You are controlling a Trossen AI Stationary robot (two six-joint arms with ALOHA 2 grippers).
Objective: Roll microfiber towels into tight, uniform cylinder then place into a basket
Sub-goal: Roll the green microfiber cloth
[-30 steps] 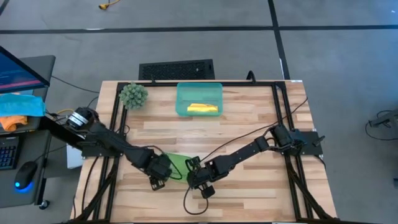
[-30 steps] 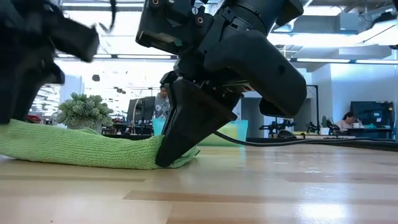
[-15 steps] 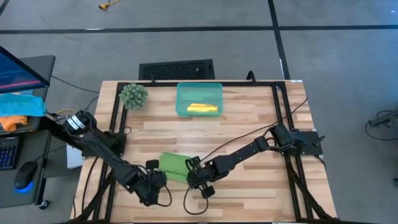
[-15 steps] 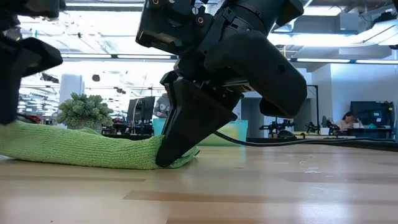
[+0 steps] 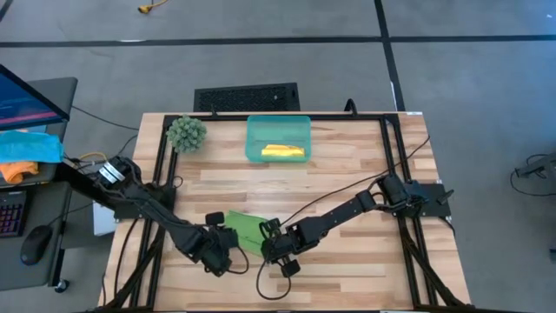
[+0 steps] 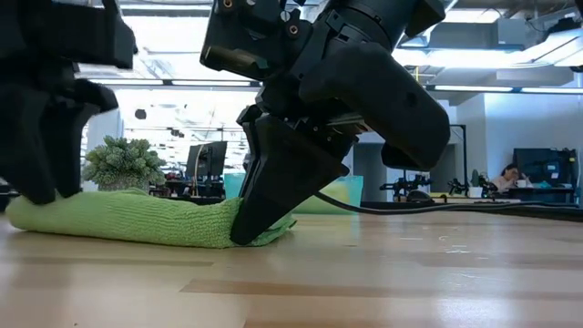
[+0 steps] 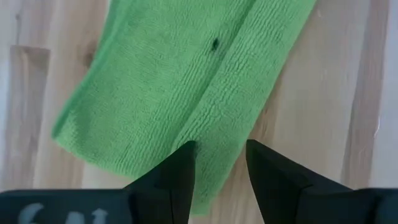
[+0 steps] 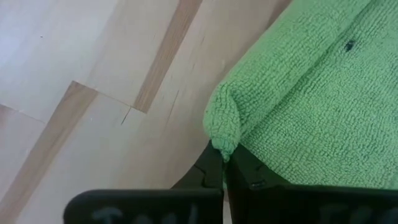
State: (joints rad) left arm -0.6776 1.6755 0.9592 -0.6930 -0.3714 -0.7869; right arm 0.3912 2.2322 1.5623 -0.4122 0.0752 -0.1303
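The lime green towel [image 5: 243, 227] lies flat on the table as a folded strip, seen closer in the left wrist view [image 7: 161, 81]. My right gripper [image 5: 271, 247] is shut on its right end. My left gripper [image 7: 217, 152] is open at the strip's left end [image 6: 27, 211], one finger on either side of the folded edge. The yellow towel [image 5: 283, 152] lies rolled inside the teal basket [image 5: 254, 139] at the far side. My right gripper pinches a bunched fold [image 8: 221, 132] at the right-end edge of the green towel between its two shut fingers. The fingers [image 6: 264, 196] slant down from the right onto it. The towel end stays on the table and the strip lies slack. My left gripper stands over the left end; whether it touches the cloth I cannot tell.
A fuzzy green plant [image 5: 185, 132] stands at the far left corner. Black frame rails [image 5: 395, 165] run along the table's sides. Bare wood lies near the front edge [image 5: 347, 278] and between the towel and the basket.
My left gripper has drawn off the green towel toward the table's near left corner, then come back to the strip's left end, rolling its wrist on the way. My right gripper and the towel end it holds have kept still.
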